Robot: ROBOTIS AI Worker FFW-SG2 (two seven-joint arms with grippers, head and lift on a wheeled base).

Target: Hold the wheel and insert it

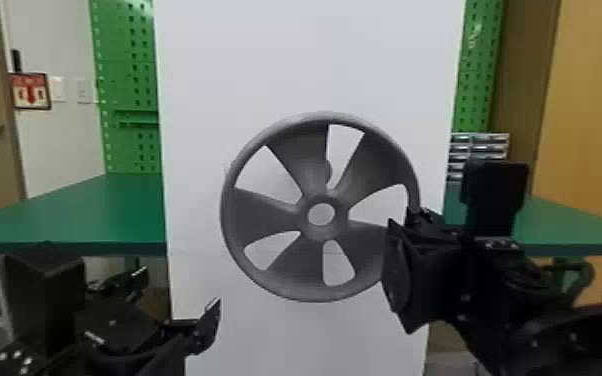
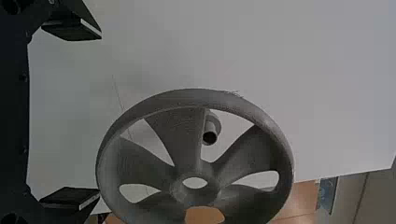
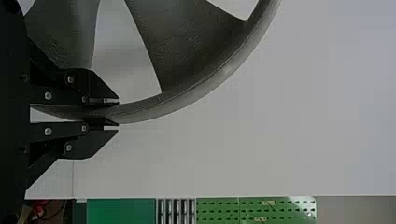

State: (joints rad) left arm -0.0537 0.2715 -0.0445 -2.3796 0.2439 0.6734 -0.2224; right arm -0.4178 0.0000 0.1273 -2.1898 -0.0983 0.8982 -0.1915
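Presently the wheel (image 1: pixel 265 212) stands near side of the white board (image 1: pixel 245 60), its rim clamped at the right by the right gripper (image 3: pixel 116 113), whose 2 fingers are closed down to the rim's thickness. On the left, the left gripper (image 2: pixel 99 113) has its 2 fingers spread wide with nothing between them. The peg (image 2: pixel 212 126) juts from the board and shows through a gap between 2 of the 5 blades, so the hub (image 1: pixel 305 220) seems out of line with it. Pushing in from here would probably drive a blade or the hub's face against the peg. Held at only 1 spot on the rim, the wheel could also pivot or slip under that push, its weight lying well off to the left of the grip; a tilted hub might then jam on the peg's end. As for containers, a small drawer cabinet (image 1: pixel 480 145) sits at the far right, beyond the board, and what its drawers hold can't be told.
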